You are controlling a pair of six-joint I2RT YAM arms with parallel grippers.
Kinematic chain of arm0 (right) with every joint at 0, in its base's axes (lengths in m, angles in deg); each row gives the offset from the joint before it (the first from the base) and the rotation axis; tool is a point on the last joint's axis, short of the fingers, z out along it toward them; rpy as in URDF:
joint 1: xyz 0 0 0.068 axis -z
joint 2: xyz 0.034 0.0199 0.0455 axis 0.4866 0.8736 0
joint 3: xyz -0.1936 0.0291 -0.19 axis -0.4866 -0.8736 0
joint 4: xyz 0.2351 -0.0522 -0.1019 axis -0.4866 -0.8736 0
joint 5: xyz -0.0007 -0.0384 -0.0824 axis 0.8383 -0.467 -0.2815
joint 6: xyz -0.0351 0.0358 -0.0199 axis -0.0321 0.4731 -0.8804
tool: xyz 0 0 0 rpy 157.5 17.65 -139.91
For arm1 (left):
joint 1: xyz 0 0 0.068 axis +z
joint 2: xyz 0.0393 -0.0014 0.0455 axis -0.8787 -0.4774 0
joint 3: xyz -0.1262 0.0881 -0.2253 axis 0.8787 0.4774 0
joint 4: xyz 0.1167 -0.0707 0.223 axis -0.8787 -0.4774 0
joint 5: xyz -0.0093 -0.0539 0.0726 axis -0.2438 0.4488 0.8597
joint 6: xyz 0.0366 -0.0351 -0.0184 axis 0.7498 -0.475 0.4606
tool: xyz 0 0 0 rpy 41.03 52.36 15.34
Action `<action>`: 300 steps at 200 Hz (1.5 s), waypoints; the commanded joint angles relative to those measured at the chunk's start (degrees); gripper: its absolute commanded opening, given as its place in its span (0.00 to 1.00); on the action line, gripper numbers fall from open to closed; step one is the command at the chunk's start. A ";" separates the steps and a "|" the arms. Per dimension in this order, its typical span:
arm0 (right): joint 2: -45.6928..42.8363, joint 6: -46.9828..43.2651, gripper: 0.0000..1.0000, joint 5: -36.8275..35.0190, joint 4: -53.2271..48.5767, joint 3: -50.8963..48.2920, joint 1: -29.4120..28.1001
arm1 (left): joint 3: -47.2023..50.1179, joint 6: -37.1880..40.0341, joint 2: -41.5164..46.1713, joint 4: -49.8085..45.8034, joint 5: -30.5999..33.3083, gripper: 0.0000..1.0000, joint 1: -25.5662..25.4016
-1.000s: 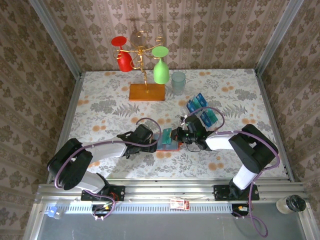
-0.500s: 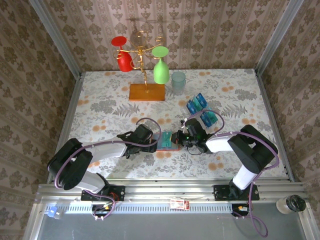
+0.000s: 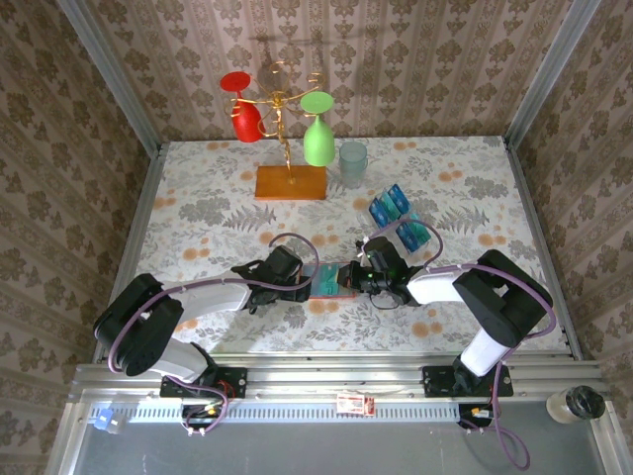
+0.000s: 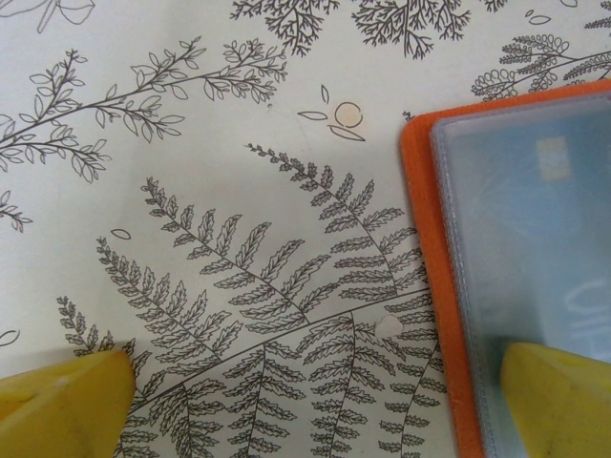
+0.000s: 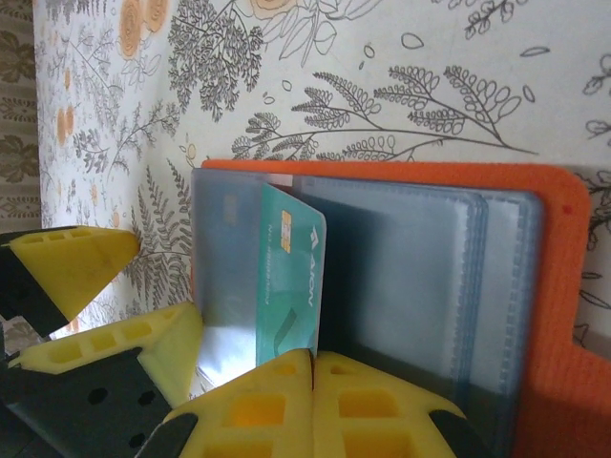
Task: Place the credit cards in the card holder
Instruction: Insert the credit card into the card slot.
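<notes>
Centrally, just below the middle of the overhead frame: card holder (image 3: 332, 280), orange-red, lying open and flat on floral tablecloth (image 3: 198, 213), greyish-blue clear sleeves facing up.

Seen through the sleeve at right of left wrist frame: pale blue card (image 4: 535, 219) with chip, already lodged inside card holder (image 4: 425, 286).

Standing on edge over the sleeves, centre-left of right wrist frame: teal card (image 5: 286, 286), pale logo along its side, upper edge free, lower edge caught in right gripper (image 5: 313, 367).

Right gripper (image 3: 349, 275): fingers pressed together, pinching teal card, reaching in from right of holder.

Left gripper (image 4: 310, 405): fingers spread wide, holding nothing; one yellow fingertip (image 4: 558, 401) over the sleeve at lower right, the other over bare cloth at lower left. Same gripper (image 3: 303, 281) at holder's left edge overhead.

Upper right of centre, apart from holder: loose blue cards (image 3: 389, 206), a second cluster (image 3: 413, 235) just below.

Upper middle: wooden stand (image 3: 290, 182) with gold wire arms, carrying red glass (image 3: 240, 104) and green glass (image 3: 316, 134); clear tumbler (image 3: 353, 163) just beside its base.
</notes>
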 commanded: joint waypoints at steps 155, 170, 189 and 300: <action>5.80 0.48 0.00 1.45 -8.59 6.33 -1.85 | 1.09 -0.80 -0.89 -0.83 0.21 1.00 -0.26; 6.43 -0.08 0.00 1.95 -9.85 7.36 -2.01 | 1.00 -1.02 -0.58 -0.86 -0.14 1.00 -0.21; 6.79 -1.49 0.03 2.50 -12.75 8.97 -2.03 | 0.56 -1.19 0.37 -0.94 -0.48 1.00 -0.05; 3.13 -13.84 0.20 -2.42 -35.50 20.64 -1.88 | 1.07 0.74 6.39 -4.30 -2.21 1.00 6.31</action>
